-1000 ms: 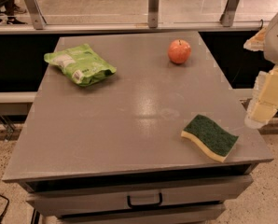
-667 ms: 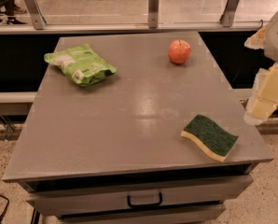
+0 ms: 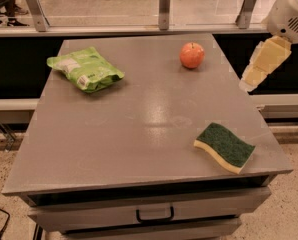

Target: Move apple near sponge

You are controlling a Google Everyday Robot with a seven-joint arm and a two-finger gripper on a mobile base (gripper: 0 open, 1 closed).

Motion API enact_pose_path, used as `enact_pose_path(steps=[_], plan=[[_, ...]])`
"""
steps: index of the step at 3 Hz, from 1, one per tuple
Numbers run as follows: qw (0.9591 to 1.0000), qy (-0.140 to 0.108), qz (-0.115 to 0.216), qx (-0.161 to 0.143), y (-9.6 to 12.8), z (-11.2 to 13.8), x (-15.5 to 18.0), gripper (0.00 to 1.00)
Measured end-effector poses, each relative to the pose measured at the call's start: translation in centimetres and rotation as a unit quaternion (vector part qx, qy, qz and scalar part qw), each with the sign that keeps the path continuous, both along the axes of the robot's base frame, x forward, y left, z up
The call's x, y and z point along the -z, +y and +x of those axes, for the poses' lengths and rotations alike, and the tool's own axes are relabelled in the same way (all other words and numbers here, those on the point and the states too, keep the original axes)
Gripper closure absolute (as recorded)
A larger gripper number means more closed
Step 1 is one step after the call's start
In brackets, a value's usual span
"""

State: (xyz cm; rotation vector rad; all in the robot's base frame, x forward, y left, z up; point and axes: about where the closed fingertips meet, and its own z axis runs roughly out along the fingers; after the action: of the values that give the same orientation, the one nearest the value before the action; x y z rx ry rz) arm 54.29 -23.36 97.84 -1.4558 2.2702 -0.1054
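The orange-red apple stands upright at the far right of the grey table top. The sponge, dark green on top with a pale yellow base, lies flat near the front right corner, well apart from the apple. My gripper hangs in the air off the table's right edge, to the right of the apple and a little above the table's level. It holds nothing that I can see.
A crinkly light-green snack bag lies at the far left of the table. A rail with metal posts runs behind the far edge. A drawer with a handle sits under the front edge.
My gripper has moved farther back and to the left, closer to the table's right edge and the apple. The apple, sponge and bag have not moved.
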Motion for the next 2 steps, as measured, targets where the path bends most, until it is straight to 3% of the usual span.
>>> enact_pose_path(steps=[1,2], plan=[[0.9969,-0.037,0.052,0.045,-0.4,8.2,1.1,0.0],[0.9931,-0.05,0.085,0.065,-0.1,12.6,2.3,0.0]])
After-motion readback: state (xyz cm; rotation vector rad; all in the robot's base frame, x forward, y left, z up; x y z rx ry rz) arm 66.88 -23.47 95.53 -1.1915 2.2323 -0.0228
